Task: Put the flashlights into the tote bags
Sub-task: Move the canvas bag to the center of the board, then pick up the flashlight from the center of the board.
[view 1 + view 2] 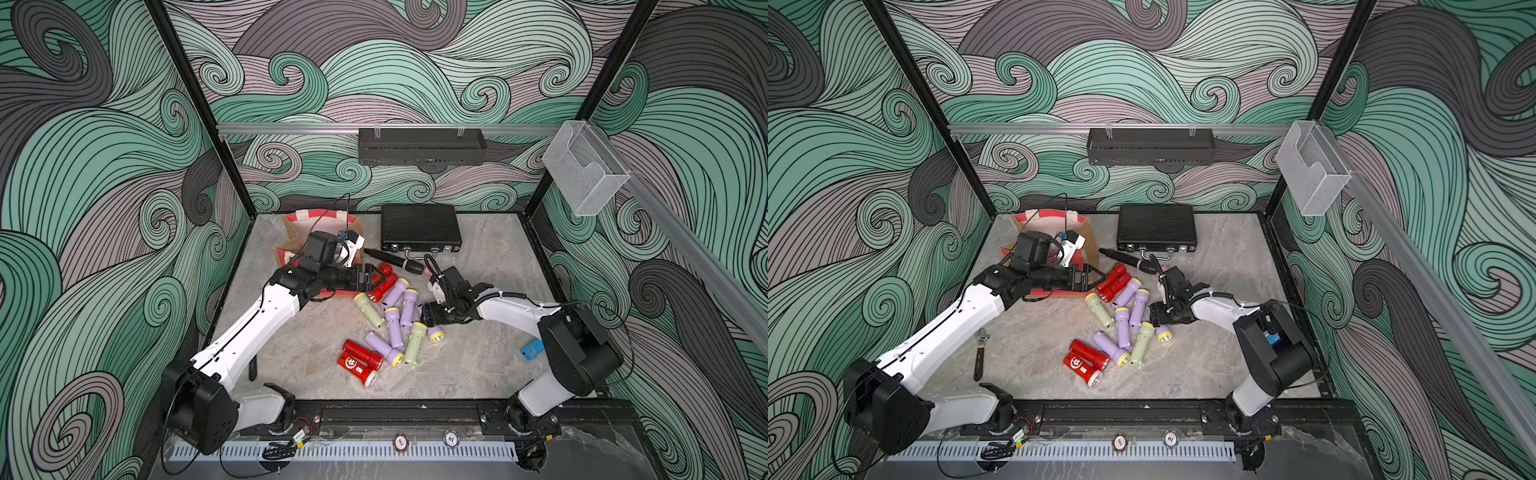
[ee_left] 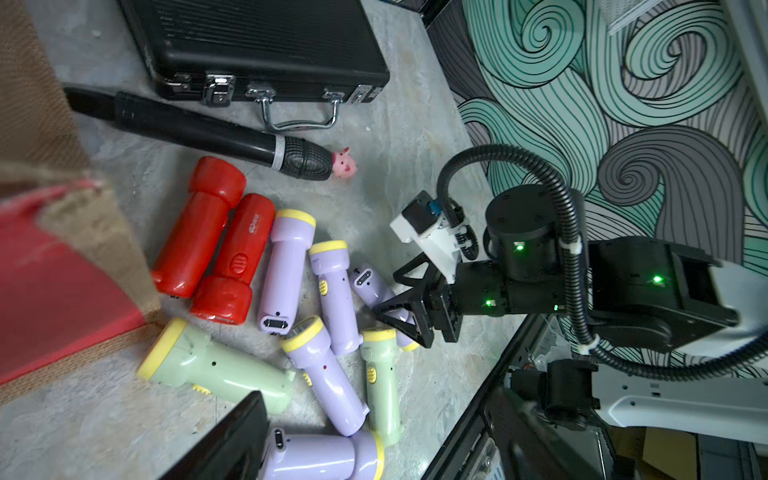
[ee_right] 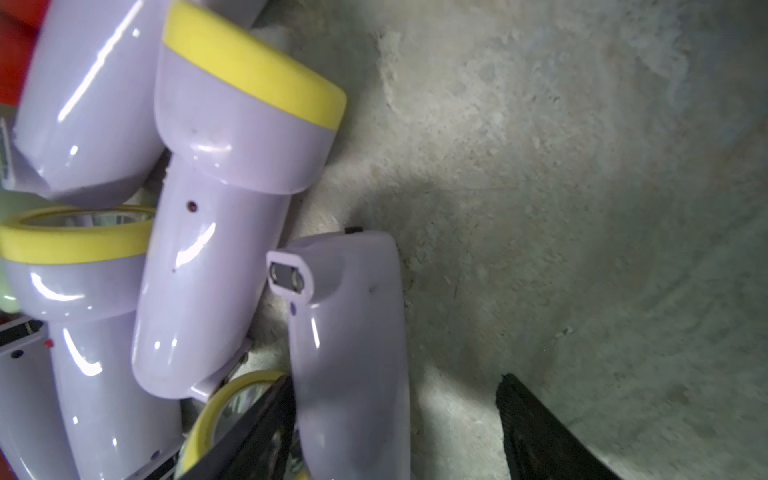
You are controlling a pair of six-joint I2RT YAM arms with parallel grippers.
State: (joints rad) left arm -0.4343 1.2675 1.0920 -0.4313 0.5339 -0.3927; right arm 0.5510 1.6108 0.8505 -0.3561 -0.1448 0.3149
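Lilac flashlight (image 3: 349,332) lies ungripped between fingers of the part-open right hand (image 3: 395,386).

Swirl-pattern walls (image 1: 374,62) (teal, grey); marble-look tabletop (image 1: 478,353).

A marbled grey surface (image 1: 478,365) fills the middle of both top views. On it are set a tote bag (image 1: 292,235) at upper left, a black case (image 1: 419,228) at upper middle, a black stick (image 1: 390,259) just below the case, flashlights (image 1: 394,328) heaped centrally, and a wrench (image 1: 980,353) at lower left
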